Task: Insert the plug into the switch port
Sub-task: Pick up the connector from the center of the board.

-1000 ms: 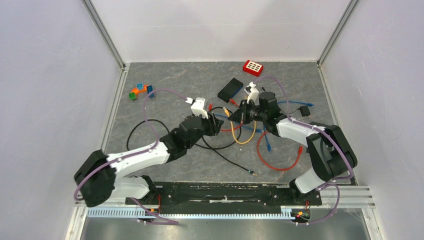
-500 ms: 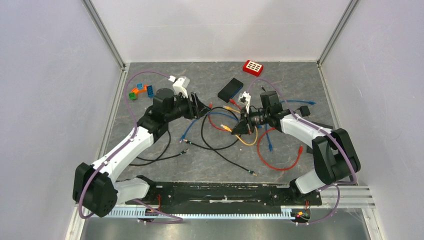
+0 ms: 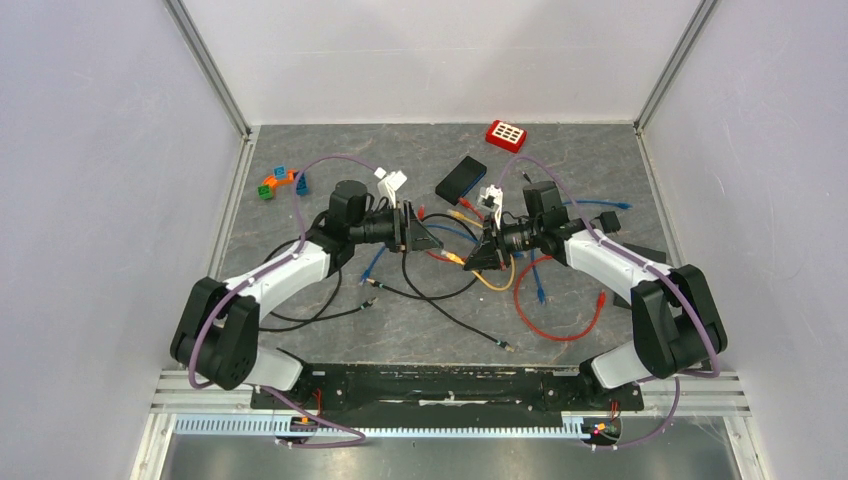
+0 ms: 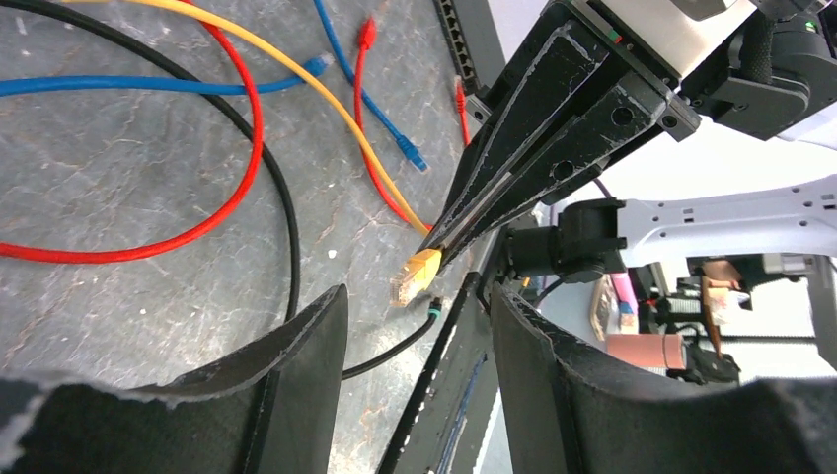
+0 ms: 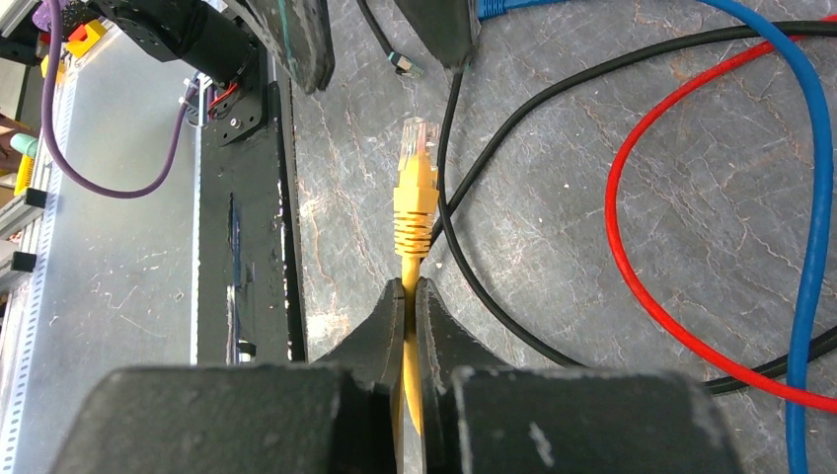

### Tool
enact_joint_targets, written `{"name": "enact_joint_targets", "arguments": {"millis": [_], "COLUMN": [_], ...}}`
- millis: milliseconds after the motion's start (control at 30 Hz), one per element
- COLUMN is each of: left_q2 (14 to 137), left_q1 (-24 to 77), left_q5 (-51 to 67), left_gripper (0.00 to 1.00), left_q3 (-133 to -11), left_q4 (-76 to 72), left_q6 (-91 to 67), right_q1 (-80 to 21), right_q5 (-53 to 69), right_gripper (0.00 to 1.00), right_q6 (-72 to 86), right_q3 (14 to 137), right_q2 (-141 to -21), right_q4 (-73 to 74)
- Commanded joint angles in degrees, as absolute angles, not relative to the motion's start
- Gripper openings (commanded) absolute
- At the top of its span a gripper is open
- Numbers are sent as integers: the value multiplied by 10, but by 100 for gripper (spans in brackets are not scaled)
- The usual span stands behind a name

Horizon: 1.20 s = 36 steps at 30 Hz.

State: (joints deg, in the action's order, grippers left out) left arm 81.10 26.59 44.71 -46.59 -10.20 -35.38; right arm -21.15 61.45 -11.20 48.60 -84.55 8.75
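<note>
Right gripper (image 5: 410, 286) pinched tight on yellow cable (image 5: 410, 269) just behind its plug (image 5: 416, 163), mid-table, left gripper (image 4: 417, 296) spread apart, empty, facing it, black switch (image 3: 461, 178) farther back

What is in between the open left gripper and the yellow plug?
Nothing lies between the left gripper and the yellow plug, clearest in the left wrist view.

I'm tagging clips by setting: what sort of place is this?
Probably a robotics lab test cell: white walls enclose a grey tabletop strewn with cables, and the right gripper pinches a yellow cable.
</note>
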Motion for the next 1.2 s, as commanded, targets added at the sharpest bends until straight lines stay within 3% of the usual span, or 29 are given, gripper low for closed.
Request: {"name": "enact_joint_targets", "arguments": {"millis": [0,200,500,733,900,1000,1167], "left_q2": [838,866,916,937,934,925,912], "left_q1": [266,274,288,289,288,289,293], "left_q5": [512,515,529,525,497,477,462], "left_gripper": [60,57,45,12,7,8,9], "left_q3": [-459,-450,-442,-430,-422,-411,-412], "left_q4": [-190,-217,-311,-364,-352,-355,-335], "left_q6": [-405,-419,-484,-547,-573,-593,-598], "right_q1": [-209,-211,-214,-214,-234,-263,-308], "right_q5": [629,638,628,572,447,383,374], "right_gripper": [1,2,5,21,43,49,53], "right_q6": [-116,-99,-71,-58,-68,-94,-178], "right_q3": [490,481,464,468,458,423,348], "right_q2": [-824,-816,-829,-832,-794,-745,-688], "right_q4": [81,56,22,21,-12,-73,-179]}}
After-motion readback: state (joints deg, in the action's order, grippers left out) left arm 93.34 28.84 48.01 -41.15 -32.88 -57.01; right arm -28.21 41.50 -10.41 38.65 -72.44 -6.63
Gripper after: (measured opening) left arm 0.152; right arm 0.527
